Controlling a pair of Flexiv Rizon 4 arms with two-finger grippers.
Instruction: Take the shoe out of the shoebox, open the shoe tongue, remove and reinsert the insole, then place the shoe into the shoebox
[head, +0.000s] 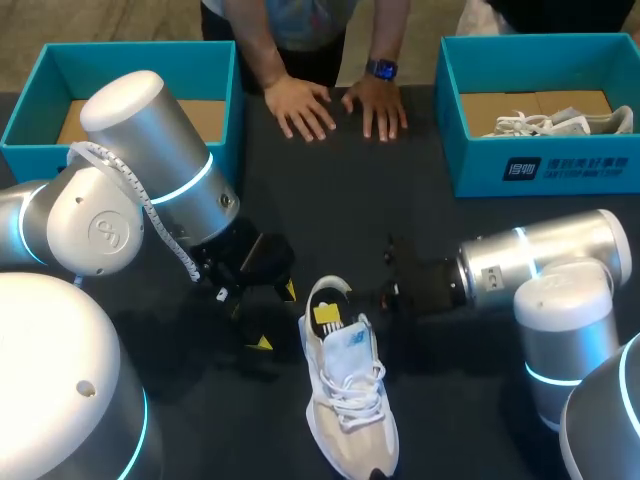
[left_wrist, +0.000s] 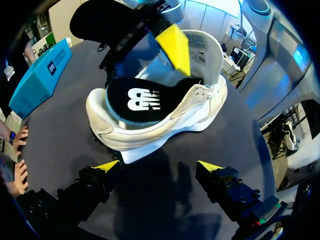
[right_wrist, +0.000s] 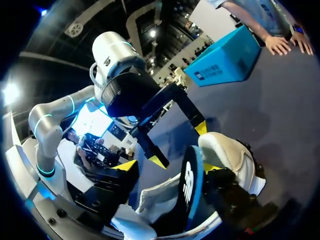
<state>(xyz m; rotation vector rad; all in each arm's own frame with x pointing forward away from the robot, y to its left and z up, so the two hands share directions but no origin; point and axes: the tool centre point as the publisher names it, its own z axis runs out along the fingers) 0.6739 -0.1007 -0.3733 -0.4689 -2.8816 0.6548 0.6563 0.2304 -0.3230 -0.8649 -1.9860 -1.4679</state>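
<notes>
The dark counter (head: 440, 230) carries the white lace-up mesh sneaker (head: 350, 420), upright on its sole. The sneaker stands well apart from the two teal cardboard shoeboxes (head: 480, 170). My left gripper (left_wrist: 159, 167) sits near the sneaker's heel, spread wide and holding nothing. My right gripper (right_wrist: 169, 166) is also spread wide. The black foam insole (right_wrist: 190, 182), tilted up out of the sneaker, rests against one of its fingers (right_wrist: 212, 169).

White shoe (head: 350, 400), black insole (left_wrist: 145, 100) with white logo, teal shoebox (head: 480, 165).
</notes>
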